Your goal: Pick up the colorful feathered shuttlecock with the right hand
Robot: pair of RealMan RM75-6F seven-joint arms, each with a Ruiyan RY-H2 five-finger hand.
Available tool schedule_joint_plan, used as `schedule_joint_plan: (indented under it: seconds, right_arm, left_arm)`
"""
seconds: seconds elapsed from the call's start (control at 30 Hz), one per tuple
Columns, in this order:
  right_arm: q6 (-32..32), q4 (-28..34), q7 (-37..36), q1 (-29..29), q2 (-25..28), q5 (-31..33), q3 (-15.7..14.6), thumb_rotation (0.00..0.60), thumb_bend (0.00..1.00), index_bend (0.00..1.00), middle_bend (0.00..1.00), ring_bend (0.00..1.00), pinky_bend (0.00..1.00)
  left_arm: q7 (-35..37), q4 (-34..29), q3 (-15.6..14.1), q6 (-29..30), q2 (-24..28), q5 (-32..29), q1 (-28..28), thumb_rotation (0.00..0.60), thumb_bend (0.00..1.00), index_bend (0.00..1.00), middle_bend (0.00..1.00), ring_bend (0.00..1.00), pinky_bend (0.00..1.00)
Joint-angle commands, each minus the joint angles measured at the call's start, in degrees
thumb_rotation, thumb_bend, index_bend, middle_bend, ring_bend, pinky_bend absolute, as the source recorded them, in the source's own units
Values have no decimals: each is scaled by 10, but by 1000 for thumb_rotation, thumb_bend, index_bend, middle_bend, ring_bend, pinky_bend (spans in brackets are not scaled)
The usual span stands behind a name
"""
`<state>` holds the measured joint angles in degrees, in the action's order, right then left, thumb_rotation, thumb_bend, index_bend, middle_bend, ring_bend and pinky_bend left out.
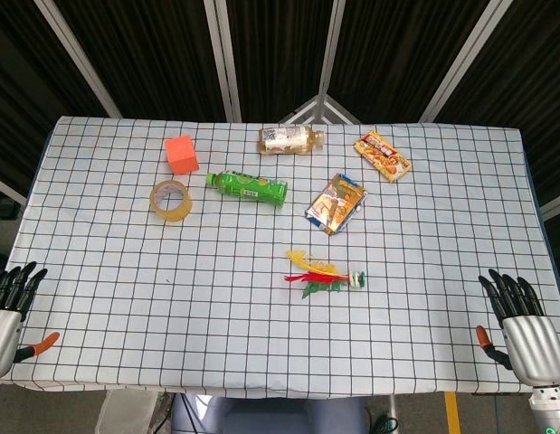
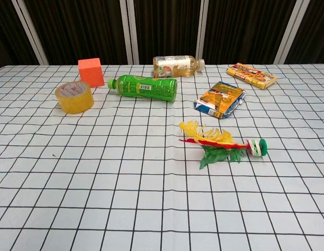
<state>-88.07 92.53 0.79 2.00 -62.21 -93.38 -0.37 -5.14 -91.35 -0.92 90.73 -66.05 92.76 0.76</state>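
Observation:
The shuttlecock (image 1: 323,274) lies on its side near the middle of the checked tablecloth, yellow, red and green feathers pointing left and its green-and-white base to the right; the chest view shows the shuttlecock (image 2: 222,144) at centre right. My right hand (image 1: 522,324) hovers above the table's front right corner, fingers spread and empty, well to the right of the shuttlecock. At the front left corner my left hand (image 1: 10,312) is open and holds nothing. Neither hand appears in the chest view.
Behind the shuttlecock lie a blue-orange snack packet (image 1: 335,202), a green bottle (image 1: 250,187), a clear drink bottle (image 1: 289,139) and an orange snack bar (image 1: 383,155). A tape roll (image 1: 171,200) and an orange cube (image 1: 182,155) sit at back left.

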Motion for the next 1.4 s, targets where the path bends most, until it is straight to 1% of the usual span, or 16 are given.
schedule_joint_plan:
  seconds: [0.03, 0.2, 0.33, 0.5, 0.57, 0.67, 0.77, 0.83, 1.0, 1.13, 1.17, 1.27, 1.4]
  right_arm:
    - [0, 0, 0, 0, 0, 0, 0, 600, 470, 0, 0, 0, 0]
    - [-1, 1, -4, 2, -1, -4, 1, 600, 471, 0, 0, 0, 0]
    - [5, 5, -8, 14, -6, -9, 9, 600, 470, 19, 0, 0, 0]
    - [50, 49, -20, 52, -8, 8, 33, 600, 470, 140, 0, 0, 0]
    - [82, 72, -15, 79, -13, 20, 49, 600, 470, 181, 4, 0, 0]
    - [127, 95, 3, 113, -26, 41, 68, 600, 470, 241, 36, 0, 0]
    - [176, 110, 16, 149, -47, 64, 84, 600, 470, 270, 60, 0, 0]
    - [222, 113, 37, 183, -73, 93, 98, 600, 470, 279, 65, 0, 0]
    - [294, 107, 79, 237, -123, 151, 114, 600, 470, 279, 66, 0, 0]
    - [325, 95, 109, 265, -161, 193, 120, 600, 470, 289, 66, 0, 0]
    - [332, 89, 120, 275, -180, 211, 122, 600, 470, 308, 68, 0, 0]
    - [340, 80, 141, 289, -210, 237, 123, 600, 470, 349, 81, 0, 0]
    - [343, 55, 177, 310, -263, 274, 125, 600, 470, 415, 121, 0, 0]
  left_arm:
    - [0, 0, 0, 0, 0, 0, 0, 600, 0, 0, 0, 0, 0]
    - [0, 0, 0, 1, 0, 0, 0, 600, 0, 0, 0, 0, 0]
    - [0, 0, -1, 1, 0, 2, -1, 600, 0, 0, 0, 0, 0]
    - [1, 0, -1, -2, 0, 2, 1, 600, 0, 0, 0, 0, 0]
    - [1, -1, -1, -3, 0, 3, 2, 600, 0, 0, 0, 0, 0]
    - [1, -1, -1, -4, 0, 4, 3, 600, 0, 0, 0, 0, 0]
    - [3, -1, -2, -3, 1, 4, 3, 600, 0, 0, 0, 0, 0]
    - [5, -1, -2, -4, 1, 4, 3, 600, 0, 0, 0, 0, 0]
    - [10, -2, -3, -8, 4, 3, 4, 600, 0, 0, 0, 0, 0]
    - [15, -5, -4, -12, 6, 0, 5, 600, 0, 0, 0, 0, 0]
    - [17, -6, -4, -13, 7, -1, 5, 600, 0, 0, 0, 0, 0]
    - [20, -7, -4, -14, 9, 0, 6, 600, 0, 0, 0, 0, 0]
    - [26, -8, -4, -18, 11, -3, 7, 600, 0, 0, 0, 0, 0]
